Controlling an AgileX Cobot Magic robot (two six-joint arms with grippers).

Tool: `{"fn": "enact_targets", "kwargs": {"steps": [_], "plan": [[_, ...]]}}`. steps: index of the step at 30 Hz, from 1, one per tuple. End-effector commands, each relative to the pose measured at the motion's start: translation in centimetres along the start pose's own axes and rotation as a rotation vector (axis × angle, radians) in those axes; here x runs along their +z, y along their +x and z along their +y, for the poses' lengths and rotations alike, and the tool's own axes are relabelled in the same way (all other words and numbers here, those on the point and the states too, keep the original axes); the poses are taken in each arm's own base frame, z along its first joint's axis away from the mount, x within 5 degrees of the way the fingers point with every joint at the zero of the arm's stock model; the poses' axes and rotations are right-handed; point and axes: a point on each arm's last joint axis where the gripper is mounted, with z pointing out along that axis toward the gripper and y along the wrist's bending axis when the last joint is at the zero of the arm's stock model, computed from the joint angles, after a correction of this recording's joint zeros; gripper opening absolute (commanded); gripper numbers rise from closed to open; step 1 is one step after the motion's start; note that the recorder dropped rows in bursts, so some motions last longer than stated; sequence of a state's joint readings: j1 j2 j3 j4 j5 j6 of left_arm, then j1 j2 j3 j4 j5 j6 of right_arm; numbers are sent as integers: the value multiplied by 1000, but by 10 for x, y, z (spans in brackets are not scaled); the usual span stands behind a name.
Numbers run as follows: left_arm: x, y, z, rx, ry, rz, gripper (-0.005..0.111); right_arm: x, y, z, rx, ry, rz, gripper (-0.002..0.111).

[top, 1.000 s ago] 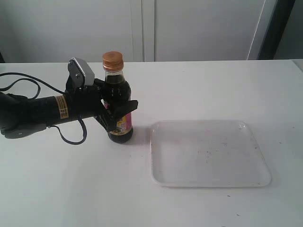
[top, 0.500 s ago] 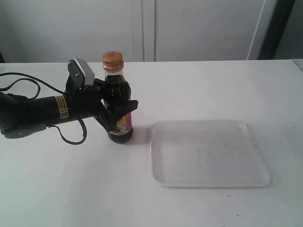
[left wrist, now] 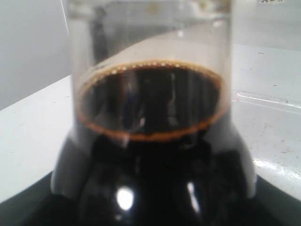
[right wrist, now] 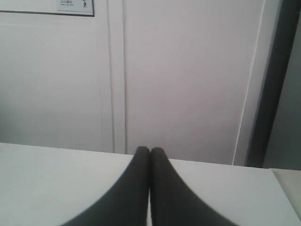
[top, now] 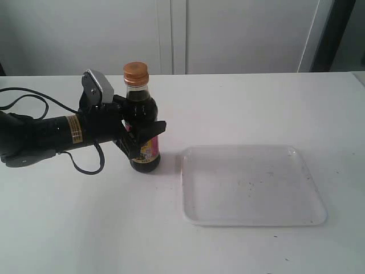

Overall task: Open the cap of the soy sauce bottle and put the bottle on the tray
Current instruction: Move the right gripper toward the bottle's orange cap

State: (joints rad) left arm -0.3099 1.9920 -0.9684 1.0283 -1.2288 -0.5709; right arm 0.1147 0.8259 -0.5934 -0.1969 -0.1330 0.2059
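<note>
Bottle (top: pixel 138 101) partly behind left gripper (top: pixel 144 121)

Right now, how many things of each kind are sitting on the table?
Bottles: 1, the soy sauce bottle
Caps: 1, the cap, on the bottle's neck
Trays: 1, the tray
Total: 3

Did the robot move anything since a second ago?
Nothing visibly changed. The left gripper still clamps the small clear glass bottle of dark soy sauce, which stands upright on the white table beside the flat white rectangular plastic tray, its ribbed orange-copper cap still closed. The right gripper stays shut.
</note>
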Motion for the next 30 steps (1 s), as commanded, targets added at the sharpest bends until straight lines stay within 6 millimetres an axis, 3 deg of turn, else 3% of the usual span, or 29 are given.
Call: {"fn": "enact_targets", "kwargs": {"steps": [1, 7, 19, 30], "plan": [[0, -1, -3, 10, 21, 13, 0, 12, -3, 13, -41, -69, 13, 0], [0, -1, -3, 10, 20, 17, 0, 35, 3, 42, -78, -203, 66, 0], [0, -1, -3, -14, 18, 16, 0, 77, 46, 90, -70, -387, 97, 0], [0, -1, -2, -17, 13, 14, 0, 102, 83, 100, -160, -416, 126, 0]]}}
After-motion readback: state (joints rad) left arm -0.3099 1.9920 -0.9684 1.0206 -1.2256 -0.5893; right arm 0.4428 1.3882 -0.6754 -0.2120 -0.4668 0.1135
